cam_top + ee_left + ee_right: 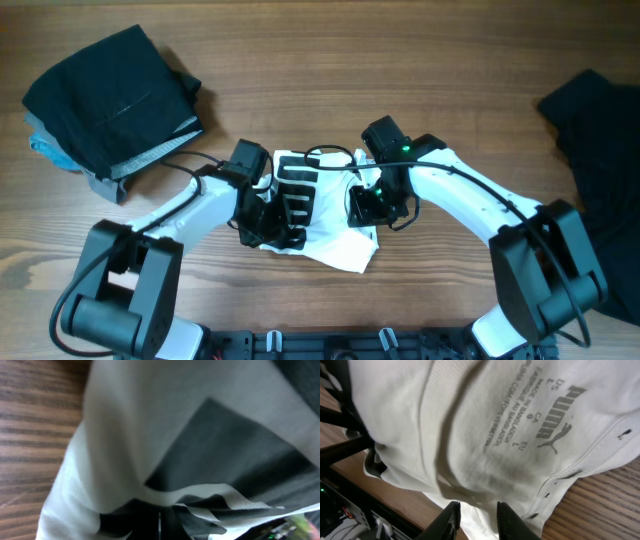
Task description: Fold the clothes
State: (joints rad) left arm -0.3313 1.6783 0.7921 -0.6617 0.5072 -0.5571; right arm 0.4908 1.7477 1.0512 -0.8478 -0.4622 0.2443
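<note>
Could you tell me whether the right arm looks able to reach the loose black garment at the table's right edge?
Probably yes: the black garment lies right beside that arm's base, and only bare table separates it from the right pincer, which is at the white T-shirt and must leave it first.

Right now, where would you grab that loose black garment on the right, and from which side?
The black garment: probably pinch its inner corner, coming from the table's middle; that corner juts over bare wood, while the rest runs out of view.
</note>
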